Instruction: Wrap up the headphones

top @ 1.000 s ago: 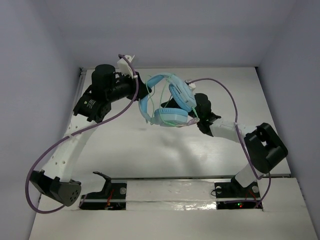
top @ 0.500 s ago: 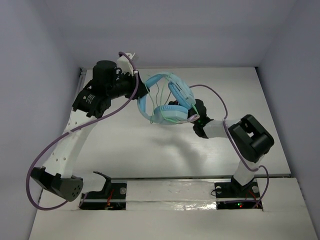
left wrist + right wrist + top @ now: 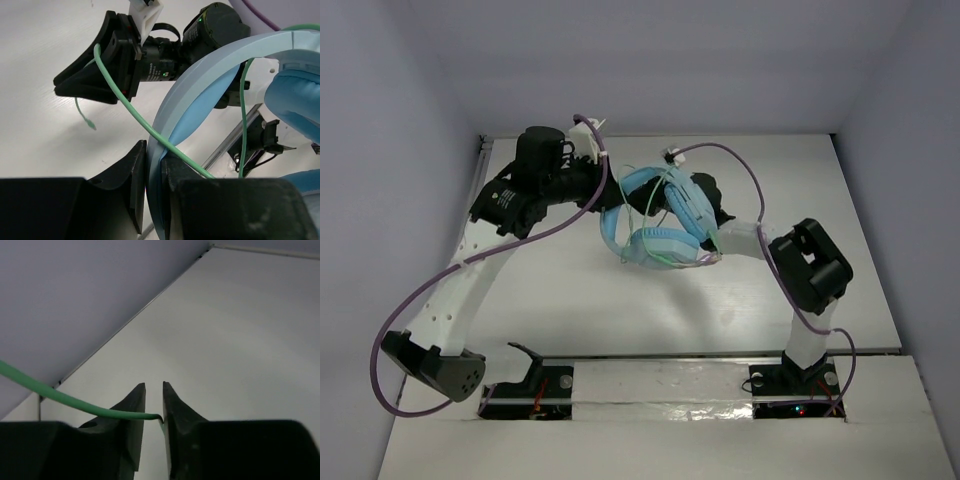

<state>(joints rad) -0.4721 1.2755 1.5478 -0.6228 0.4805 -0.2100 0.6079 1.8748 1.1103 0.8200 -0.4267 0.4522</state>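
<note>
Wrapped only partly: headphones [image 3: 660, 243] clamped at the headband [image 3: 190, 85] in shut left jaws, cord [image 3: 50, 393] passing between almost-closed right jaws, real grip unclear, its loose end [image 3: 86, 117] left to wind.

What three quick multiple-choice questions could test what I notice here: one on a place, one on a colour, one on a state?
1. Where does the thin cord of the headphones go at the right fingers?
A. Into the gap between them
B. Flat on the table, far from them
C. Around the robot's base

2. What colour is that cord?
A. Purple
B. Pale green
C. Black

3. How do the left fingers stand?
A. Wide open and empty
B. Shut on an ear cup
C. Shut on the headband

Answers:
1 A: the right wrist view shows the cord entering the gap between the fingertips.
2 B: it shows green in both wrist views.
3 C: the left wrist view shows the light blue band clamped between both fingers.
</note>
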